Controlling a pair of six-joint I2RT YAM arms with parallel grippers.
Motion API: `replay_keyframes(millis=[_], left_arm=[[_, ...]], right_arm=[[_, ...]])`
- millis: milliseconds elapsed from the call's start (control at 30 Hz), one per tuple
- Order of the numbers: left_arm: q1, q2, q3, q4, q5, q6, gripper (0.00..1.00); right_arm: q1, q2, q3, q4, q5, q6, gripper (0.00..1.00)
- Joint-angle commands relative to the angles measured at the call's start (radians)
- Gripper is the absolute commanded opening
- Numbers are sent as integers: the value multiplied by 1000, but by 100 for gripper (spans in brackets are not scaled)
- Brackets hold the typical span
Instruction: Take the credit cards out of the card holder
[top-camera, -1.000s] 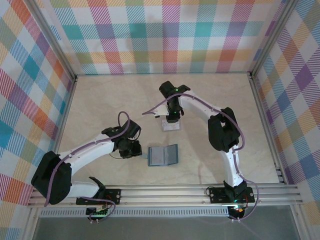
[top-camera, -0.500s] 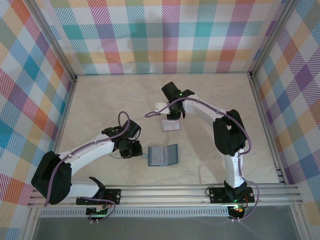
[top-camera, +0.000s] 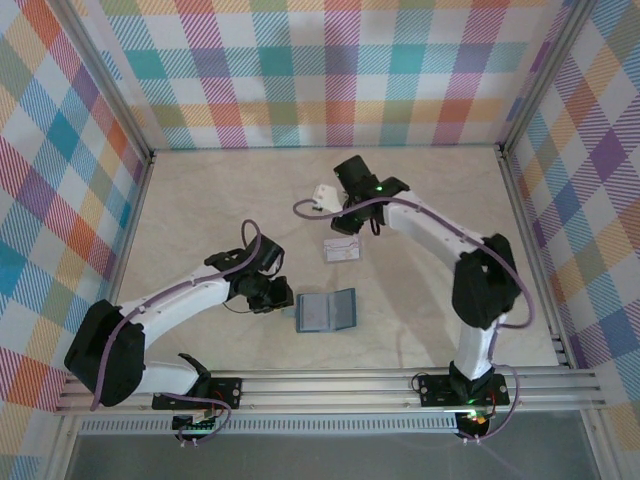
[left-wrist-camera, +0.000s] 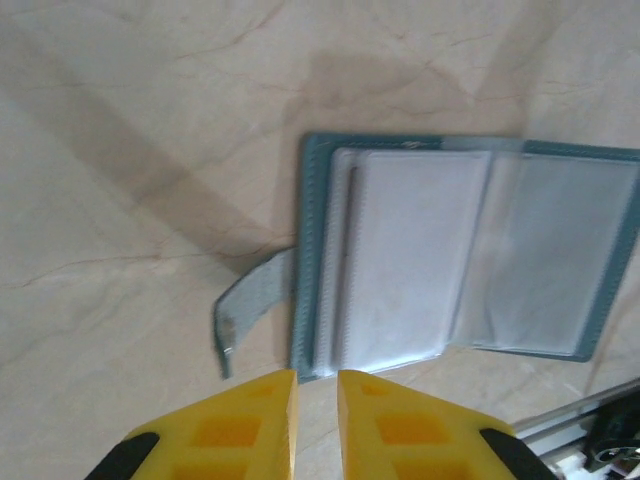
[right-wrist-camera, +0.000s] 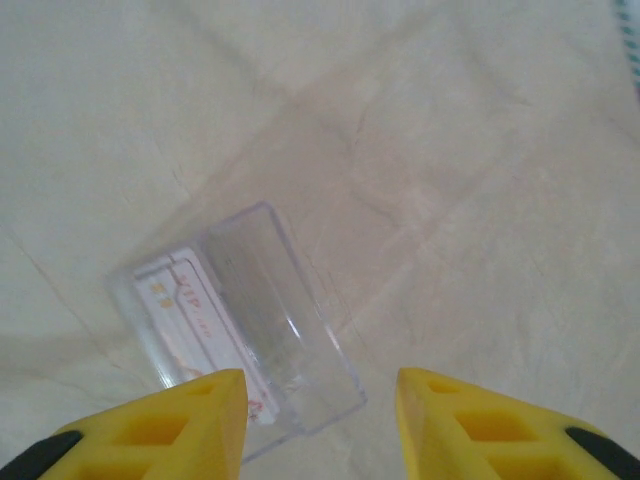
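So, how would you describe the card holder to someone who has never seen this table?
On the beige table, look near its front edge, between the two arms. The card holder lies open and flat there, just right of the left pincer. It is teal with grey-blue clear pockets and a small strap, unlike the pale card in a clear sleeve farther back.

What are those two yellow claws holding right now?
Nothing. The right gripper hangs open above a clear card piece; the left gripper, nearly shut, is empty beside the open card holder.
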Motion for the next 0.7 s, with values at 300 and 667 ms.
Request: replay_keyframes(millis=[300, 667], left_arm=[[-22, 186, 89, 40, 41, 25, 13], [-17, 233, 1, 65, 12, 51, 10]], right_arm=[[22, -328, -409, 172, -338, 1192, 31], [164, -278, -618, 362, -486, 1482, 23]])
